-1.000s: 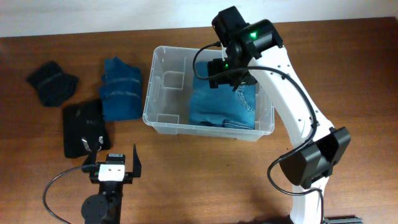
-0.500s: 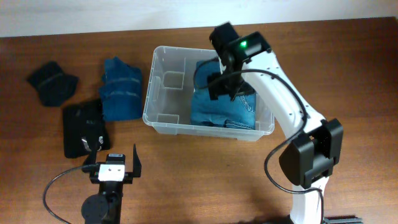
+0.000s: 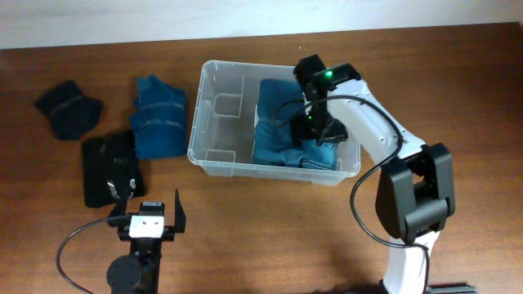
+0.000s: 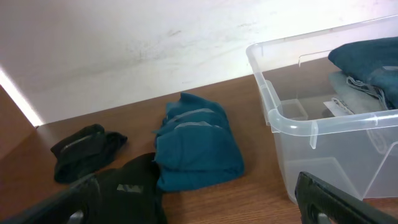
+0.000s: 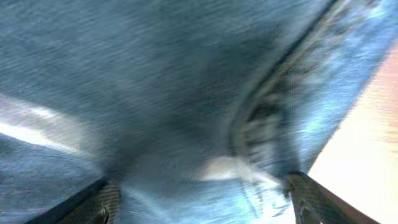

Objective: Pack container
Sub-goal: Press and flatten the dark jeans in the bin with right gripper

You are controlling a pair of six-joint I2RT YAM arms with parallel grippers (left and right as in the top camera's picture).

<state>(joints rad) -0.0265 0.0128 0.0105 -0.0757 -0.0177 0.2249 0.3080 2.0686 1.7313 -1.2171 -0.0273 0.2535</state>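
Note:
The container [image 3: 211,160] is a clear plastic bin at the table's middle; it also shows in the left wrist view [image 4: 292,121]. Folded blue jeans [image 3: 278,131] lie in its right half. My right gripper [image 3: 315,131] is down inside the bin, open, with its fingers spread wide and pressed against the jeans [image 5: 155,93], which fill the right wrist view [image 5: 199,199]. My left gripper [image 3: 147,211] is open and empty near the table's front edge, just off the bin's front left corner.
A folded teal garment [image 3: 158,114] [image 4: 196,146], a black garment [image 3: 110,167] [image 4: 124,193] and a small dark garment [image 3: 67,108] [image 4: 84,152] lie on the table left of the bin. The bin's left half holds no clothes.
My right arm has moved down and toward the table's front, onto the jeans. The jeans have bunched slightly. The left arm has not moved.

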